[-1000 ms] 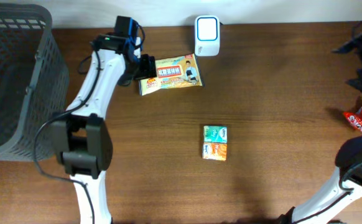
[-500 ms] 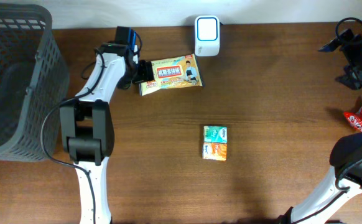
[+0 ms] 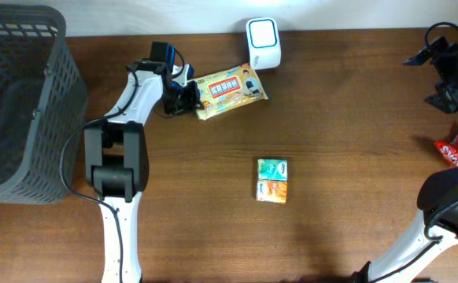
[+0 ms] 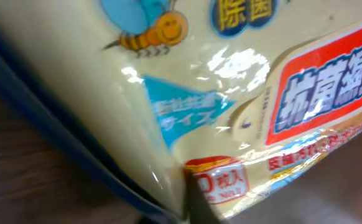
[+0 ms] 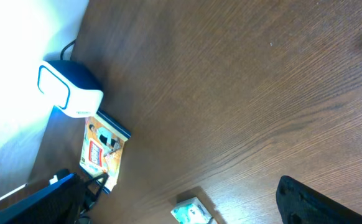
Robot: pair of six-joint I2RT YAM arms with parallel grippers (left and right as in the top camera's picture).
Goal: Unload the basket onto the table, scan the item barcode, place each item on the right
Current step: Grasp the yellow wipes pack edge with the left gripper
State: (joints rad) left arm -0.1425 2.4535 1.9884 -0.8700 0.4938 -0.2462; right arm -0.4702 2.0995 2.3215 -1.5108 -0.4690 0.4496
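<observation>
Since a second earlier, the wipes packet (image 3: pixel 230 92) had swung askew and slid right across the bench (image 3: pixel 347 157), its far corner just beside the white scanner (image 3: pixel 261 34). The left gripper (image 3: pixel 190 96) had closed its jaws on the packet's left end. The right gripper (image 3: pixel 437 79), at the far right, held its jaws wide open and empty.
</observation>
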